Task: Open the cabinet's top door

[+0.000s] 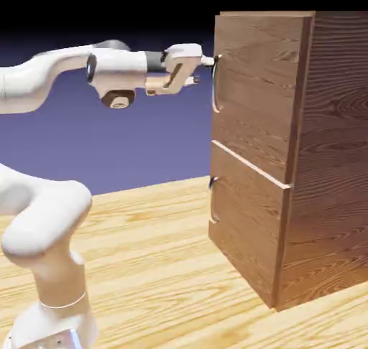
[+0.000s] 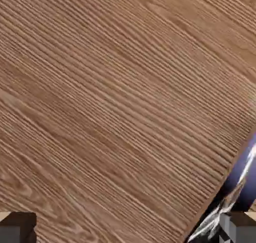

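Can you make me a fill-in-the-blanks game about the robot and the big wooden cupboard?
1. The gripper reaches toward the metal handle on the ____ door.
2. The cabinet has ____ doors stacked on its front.
3. The cabinet stands on a table made of light ____.
4. The hand view is mostly filled by brown ____ grain.

Missing words: top; two; wood; wood

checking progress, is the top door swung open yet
No, the top door sits flush with the cabinet front in the exterior view, with the gripper at its handle.
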